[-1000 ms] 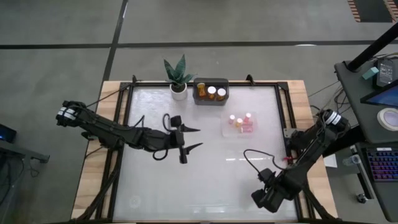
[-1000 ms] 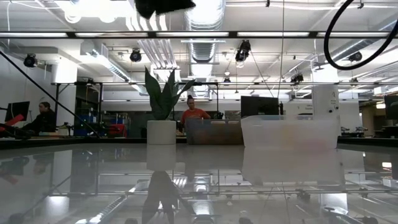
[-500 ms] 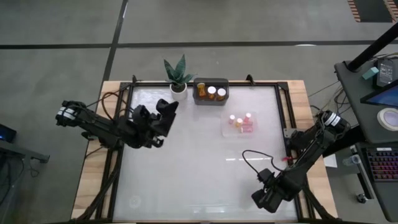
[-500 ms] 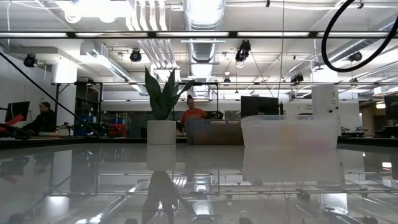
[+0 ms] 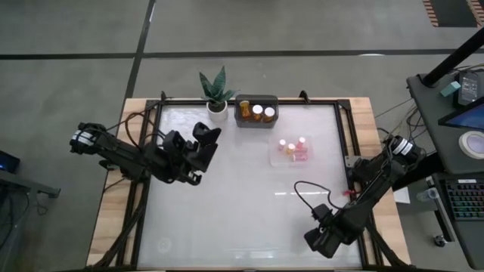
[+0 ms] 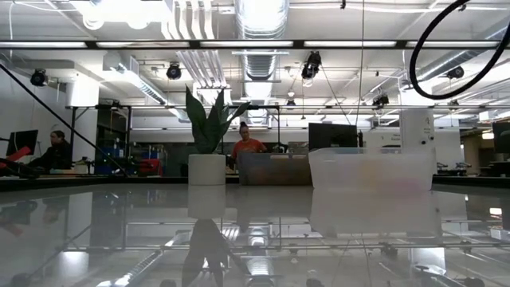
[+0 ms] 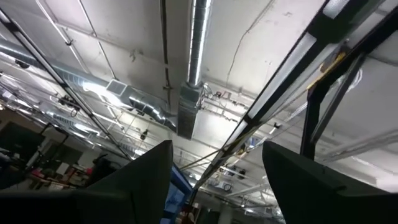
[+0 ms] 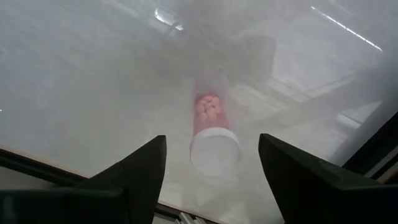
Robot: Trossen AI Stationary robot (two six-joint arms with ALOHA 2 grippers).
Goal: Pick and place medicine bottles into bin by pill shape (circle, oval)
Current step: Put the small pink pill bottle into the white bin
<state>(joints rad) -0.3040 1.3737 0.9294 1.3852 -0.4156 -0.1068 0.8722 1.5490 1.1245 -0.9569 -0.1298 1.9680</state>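
The right gripper (image 8: 211, 180) hangs low over the near right corner of the worktop (image 5: 242, 196) with its jaws spread apart, and between them stands a small pink-filled bottle (image 8: 212, 134), white cap toward the camera — not yet touched, so I'd judge the arm is lined up to close on it. In the high view that gripper (image 5: 321, 238) sits folded near the front edge, its body hiding the bottle.

The left gripper (image 5: 204, 140) is up off the surface on the left half, jaws open and holding nothing; its wrist camera looks at the ceiling, which suggests it is tipped up out of the way to leave the floor to the other arm.

The rest of the medicine bottles are already sorted, it seems: amber bottles (image 5: 257, 112) stand in the dark bin (image 5: 257, 121) at the far edge just beside the plant pot (image 5: 217, 109), and pinkish bottles (image 5: 293, 147) sit in the clear bin (image 5: 277, 159) a little nearer, toward the right. By that split, the standing bottle likely belongs with the pink ones.

Compared with a second ago, the left arm has pulled back from the middle, where its jaws pointed out across the worktop — now it is tucked in toward its own side. The right arm has hardly moved.
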